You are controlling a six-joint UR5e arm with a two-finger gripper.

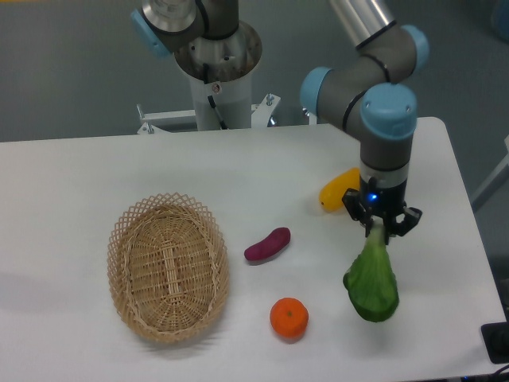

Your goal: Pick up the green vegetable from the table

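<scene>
The green vegetable (371, 282) hangs with its pale stem up and its broad dark green leaves down, at the right of the white table (95, 175). My gripper (378, 228) is shut on the pale stem from above. The leafy end is near the table surface; I cannot tell whether it touches.
A woven wicker basket (169, 267) lies at the left. A purple eggplant-like piece (267, 244) lies in the middle. An orange (289, 318) sits near the front. A yellow oblong vegetable (337, 189) lies just behind my gripper. The table's right edge is close by.
</scene>
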